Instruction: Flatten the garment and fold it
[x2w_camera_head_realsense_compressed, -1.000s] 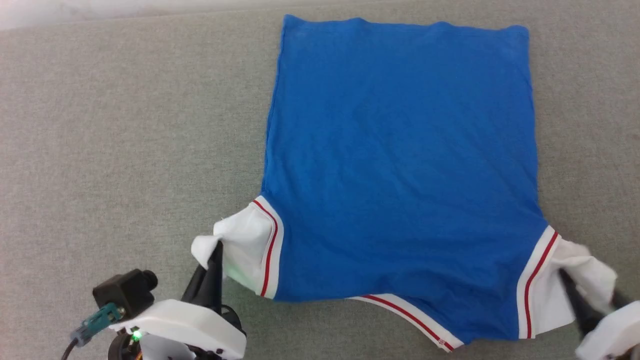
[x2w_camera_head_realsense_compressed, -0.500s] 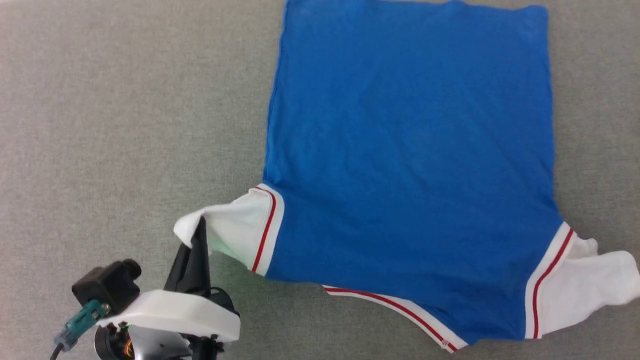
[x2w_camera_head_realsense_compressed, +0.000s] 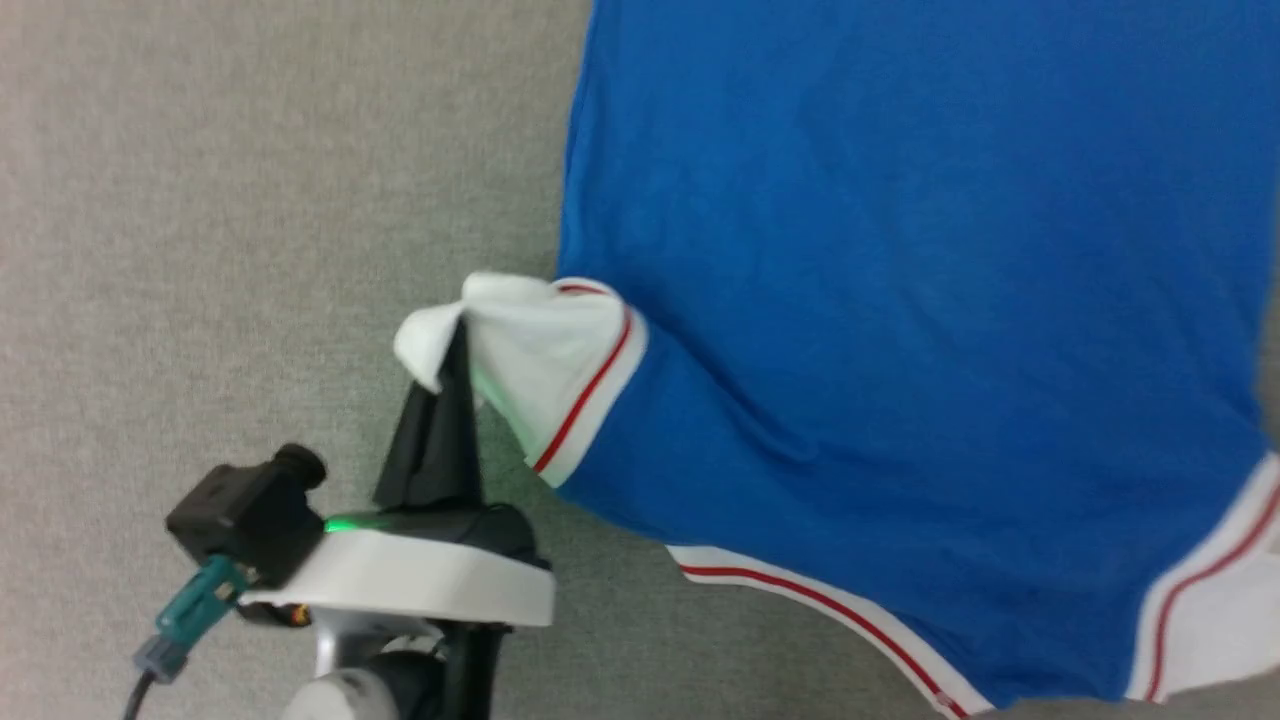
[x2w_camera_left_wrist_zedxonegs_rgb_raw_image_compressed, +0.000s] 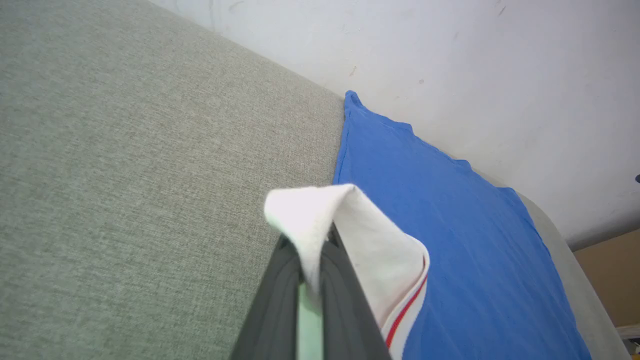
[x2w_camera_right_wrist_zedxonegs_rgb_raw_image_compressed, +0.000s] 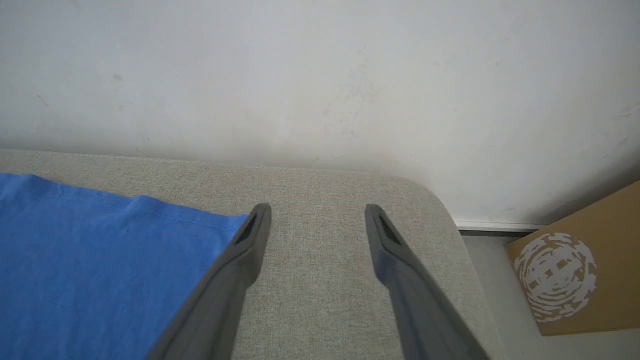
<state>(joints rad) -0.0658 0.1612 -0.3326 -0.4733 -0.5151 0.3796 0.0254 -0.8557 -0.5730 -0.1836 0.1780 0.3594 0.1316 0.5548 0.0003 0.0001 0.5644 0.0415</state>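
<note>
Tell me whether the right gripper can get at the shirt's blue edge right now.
Probably yes: the right gripper stands open over bare couch, the shirt lies just beside one finger, and nothing sits between them.

Soft, even light is filling every view, throwing only faint shadows. The head view is smearing with motion blur, softening the shirt (x2w_camera_head_realsense_compressed: 900, 300). A green lamp (x2w_camera_head_realsense_compressed: 345, 522) is glowing at the base of the left gripper (x2w_camera_head_realsense_compressed: 457, 332), tinting the white sleeve (x2w_camera_head_realsense_compressed: 540, 350).

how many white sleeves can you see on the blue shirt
2. One sleeve is lifted, pinched in the left gripper, at the left edge of the shirt; the other lies at the head view's lower right, cut off by the frame.
</note>
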